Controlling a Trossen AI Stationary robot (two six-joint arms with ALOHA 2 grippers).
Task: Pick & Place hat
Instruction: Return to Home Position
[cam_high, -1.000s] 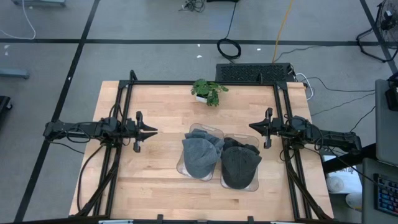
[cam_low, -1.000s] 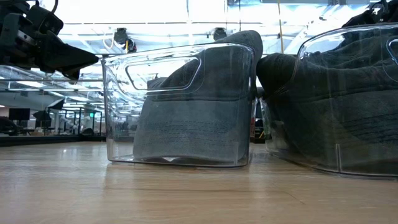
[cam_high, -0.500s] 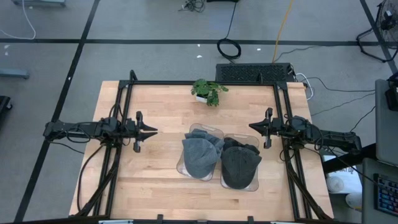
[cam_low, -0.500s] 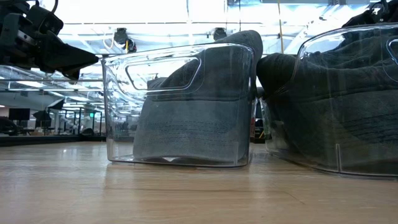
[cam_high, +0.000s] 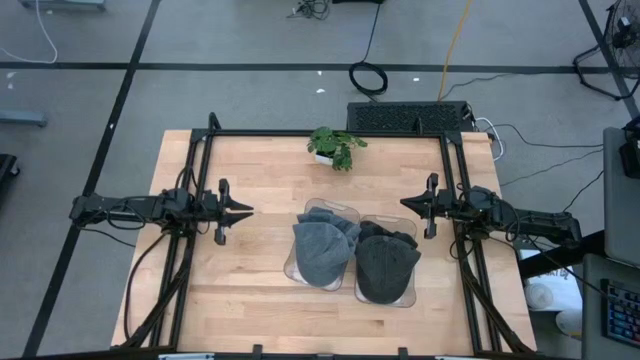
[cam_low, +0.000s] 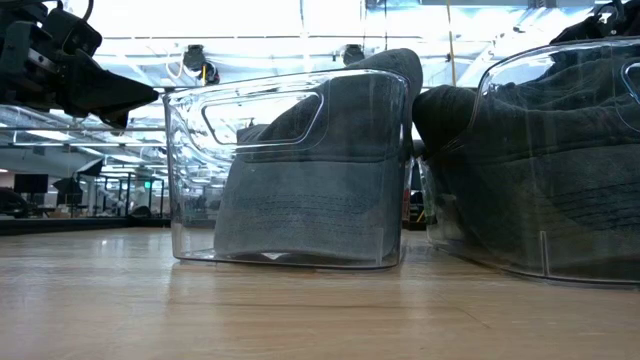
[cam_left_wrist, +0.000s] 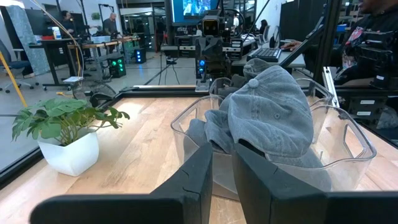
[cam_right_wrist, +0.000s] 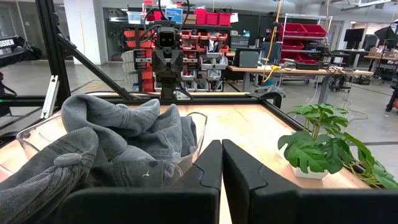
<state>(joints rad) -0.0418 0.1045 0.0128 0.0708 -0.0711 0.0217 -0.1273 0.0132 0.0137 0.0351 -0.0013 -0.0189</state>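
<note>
dark hat (cam_low: 560, 170) cut off, low view

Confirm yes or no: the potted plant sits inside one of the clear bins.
No, the potted plant stands on bare table near the far edge, apart from both clear bins.

Grey floor (cam_high: 250, 40) with dark tape lines (cam_high: 300, 67) and loose cables (cam_high: 368, 76). Beyond the table: workbenches (cam_right_wrist: 298, 71), red bins (cam_right_wrist: 298, 29) on shelving, a lit monitor (cam_left_wrist: 194, 7), ceiling strip lights (cam_low: 250, 20).
</note>
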